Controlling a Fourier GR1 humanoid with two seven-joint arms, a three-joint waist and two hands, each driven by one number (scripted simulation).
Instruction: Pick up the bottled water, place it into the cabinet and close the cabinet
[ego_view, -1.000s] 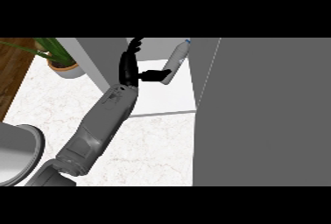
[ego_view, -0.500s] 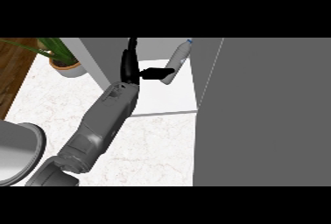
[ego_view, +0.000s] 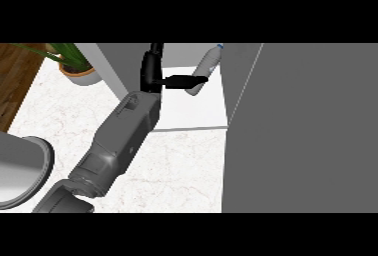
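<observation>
A clear bottled water (ego_view: 206, 66) with a blue cap stands inside an open cabinet, toward the back right of the opening; in the head view it leans with its cap to the upper right; any label on it is too small to read. The cabinet's floor (ego_view: 193, 106) is plain white and lies level with the worktop (ego_view: 173, 172), which is white stone with faint grey veins; a thin line marks where the two meet. A tall flat grey door (ego_view: 310, 130) fills the right side of the view, its edge just beside the bottle; a grey cabinet wall (ego_view: 117, 65) borders the opening on the left. A grey forearm (ego_view: 118, 142) rises from the lower left corner and ends in the black left hand (ego_view: 151, 75) inside the opening; its fingers (ego_view: 156, 52) point straight up and lie together, while the thumb (ego_view: 179, 80) sticks out to the right, well apart from them, its tip meeting the lower part of the bottle; nothing is curled round the bottle. At the upper left a potted plant (ego_view: 74, 67) with green leaves sits at the worktop's corner, with brown wooden floor (ego_view: 16, 75) beside it; a round grey object (ego_view: 22, 170), cut off by the left edge, lies at the lower left.
</observation>
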